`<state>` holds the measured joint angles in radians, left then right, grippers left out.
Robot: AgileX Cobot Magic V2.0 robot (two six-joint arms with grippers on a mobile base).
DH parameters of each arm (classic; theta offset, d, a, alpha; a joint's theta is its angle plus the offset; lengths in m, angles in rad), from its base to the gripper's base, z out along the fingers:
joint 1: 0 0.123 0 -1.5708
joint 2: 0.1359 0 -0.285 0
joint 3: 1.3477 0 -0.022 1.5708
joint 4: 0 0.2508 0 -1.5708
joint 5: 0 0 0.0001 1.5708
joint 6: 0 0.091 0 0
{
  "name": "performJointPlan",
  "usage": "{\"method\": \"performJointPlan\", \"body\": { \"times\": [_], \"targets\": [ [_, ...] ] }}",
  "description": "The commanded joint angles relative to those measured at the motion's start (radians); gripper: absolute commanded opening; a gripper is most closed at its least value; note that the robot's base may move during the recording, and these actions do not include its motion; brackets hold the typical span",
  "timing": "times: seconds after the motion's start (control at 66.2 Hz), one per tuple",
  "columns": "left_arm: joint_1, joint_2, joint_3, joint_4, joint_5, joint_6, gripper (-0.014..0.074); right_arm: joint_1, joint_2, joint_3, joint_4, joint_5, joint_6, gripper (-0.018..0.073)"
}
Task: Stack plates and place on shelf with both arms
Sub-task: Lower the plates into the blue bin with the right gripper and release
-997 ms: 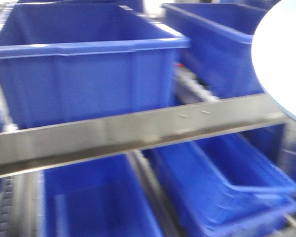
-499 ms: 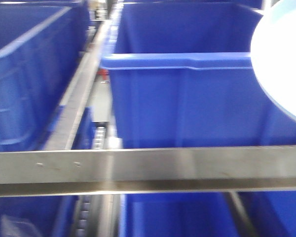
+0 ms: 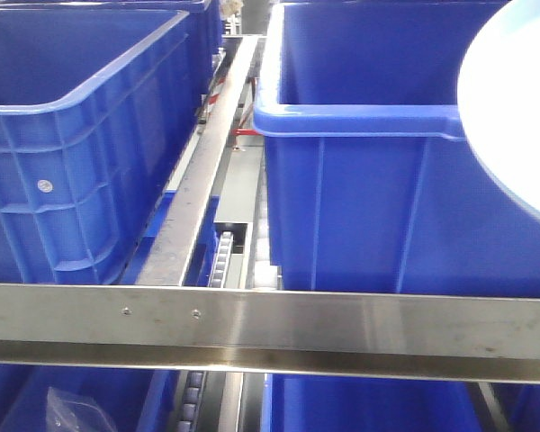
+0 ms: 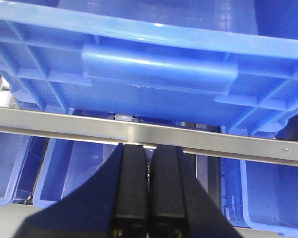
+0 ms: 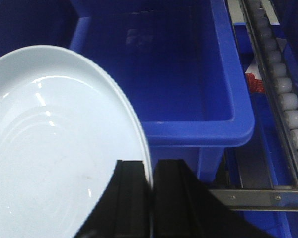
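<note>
Swung left since a second ago, now square to bins (image 3: pixel 360 180). Right gripper (image 5: pixel 151 183) clamped on plate (image 5: pixel 54 148) rim for carrying; left gripper (image 4: pixel 148 168) closed, empty.

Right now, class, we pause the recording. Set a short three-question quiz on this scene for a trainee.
1. True or false: the right gripper is clamped on the plate rim.
2. What does the left gripper hold? A) a plate B) nothing C) a bag
3. What colour are the bins behind the steel rail?

Key: 1 true; 2 B; 3 blue.
</note>
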<state>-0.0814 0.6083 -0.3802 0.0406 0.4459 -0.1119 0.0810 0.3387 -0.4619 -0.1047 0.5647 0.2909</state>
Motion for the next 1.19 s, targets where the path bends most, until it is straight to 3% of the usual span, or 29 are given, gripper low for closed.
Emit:
{"method": "performJointPlan", "body": {
  "times": [0.0, 1.179],
  "targets": [
    [-0.005, 0.003, -0.031, -0.004, -0.074, 0.002, 0.0083, -0.004, 0.010, -0.032, -0.006, -0.098, -0.002, 0.0057],
    [-0.005, 0.003, -0.031, -0.004, -0.074, 0.002, 0.0083, -0.004, 0.010, -0.032, -0.006, -0.115, -0.002, 0.0057]
  ]
}}
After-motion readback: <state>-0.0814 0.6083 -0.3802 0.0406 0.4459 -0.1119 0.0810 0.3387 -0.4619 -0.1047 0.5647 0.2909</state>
